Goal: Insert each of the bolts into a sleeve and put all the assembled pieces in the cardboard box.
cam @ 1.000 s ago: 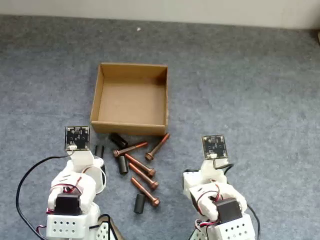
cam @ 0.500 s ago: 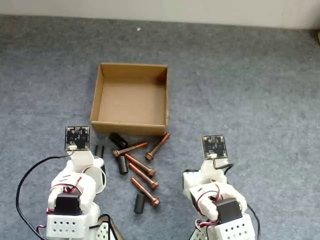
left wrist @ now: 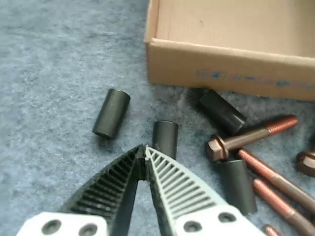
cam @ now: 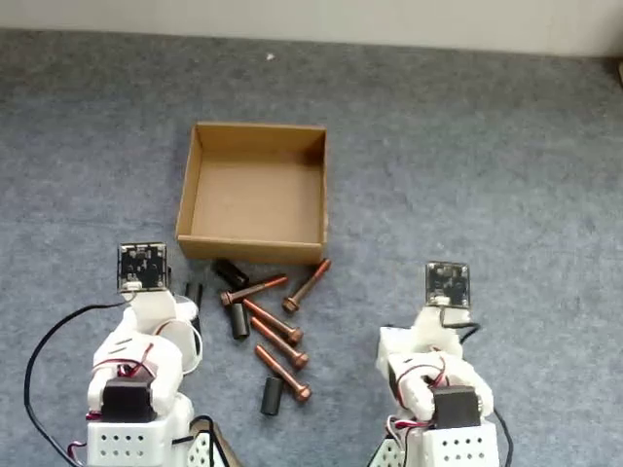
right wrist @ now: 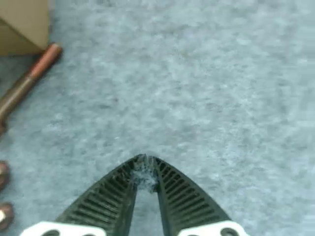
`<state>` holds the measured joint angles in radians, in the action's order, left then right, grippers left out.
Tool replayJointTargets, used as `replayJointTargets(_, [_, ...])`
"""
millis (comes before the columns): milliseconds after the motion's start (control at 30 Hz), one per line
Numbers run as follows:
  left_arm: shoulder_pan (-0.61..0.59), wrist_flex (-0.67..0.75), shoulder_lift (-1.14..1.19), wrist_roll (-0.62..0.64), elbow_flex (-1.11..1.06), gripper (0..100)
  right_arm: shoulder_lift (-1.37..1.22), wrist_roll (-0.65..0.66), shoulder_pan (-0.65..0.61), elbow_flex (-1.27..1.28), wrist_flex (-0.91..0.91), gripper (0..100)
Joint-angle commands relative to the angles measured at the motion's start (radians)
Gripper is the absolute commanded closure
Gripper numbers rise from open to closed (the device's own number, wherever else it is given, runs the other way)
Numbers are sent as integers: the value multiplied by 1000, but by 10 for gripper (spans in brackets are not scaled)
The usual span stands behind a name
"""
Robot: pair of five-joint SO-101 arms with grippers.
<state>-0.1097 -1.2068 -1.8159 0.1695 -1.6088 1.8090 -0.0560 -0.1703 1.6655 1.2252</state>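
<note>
Several copper bolts [cam: 277, 326] and black sleeves [cam: 239, 320] lie scattered on the grey carpet just in front of the open cardboard box [cam: 189, 194]. My left gripper [left wrist: 144, 151] is shut and empty, its tips just short of one upright-looking sleeve [left wrist: 165, 138], with another sleeve [left wrist: 111, 112] lying beside it and bolts [left wrist: 253, 136] farther over. My right gripper [right wrist: 145, 162] is shut and empty over bare carpet, with one bolt [right wrist: 29, 80] off to its side near the box corner [right wrist: 22, 24].
Both arm bases stand at the near edge of the table, the left arm [cam: 136, 360] beside the pile and the right arm [cam: 435, 375] out on open carpet. Bare carpet stretches to the right of the box and behind it.
Both wrists have shifted slightly: the left arm's camera head moved a little left and away from the base, the right arm's moved right. The bolts and sleeves have not moved.
</note>
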Motion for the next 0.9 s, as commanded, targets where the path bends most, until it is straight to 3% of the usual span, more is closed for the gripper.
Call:
replayJointTargets(0, [-104,3,-5,-8,59,993,8,250,21,-54,-105,985])
replayJointTargets(67, [-165,-3,-4,-43,87,993,5,327,45,-65,-142,985])
replayJointTargets(200, [-283,2,-4,-318,93,993,-13,327,50,-148,-160,975])
replayJointTargets(267, [-306,-3,-4,-387,93,993,-54,319,22,-232,-120,926])
replayJointTargets(367, [-306,-5,-4,-384,93,993,-205,262,-35,-395,-62,874])
replayJointTargets(567, [-308,-5,-2,-387,88,993,-690,239,-211,-763,73,875])
replayJointTargets(700, [-311,-5,-2,-390,74,992,-862,226,-348,-923,111,875])
replayJointTargets(867, [-392,2,-4,-390,81,992,-931,25,-558,-978,44,875])
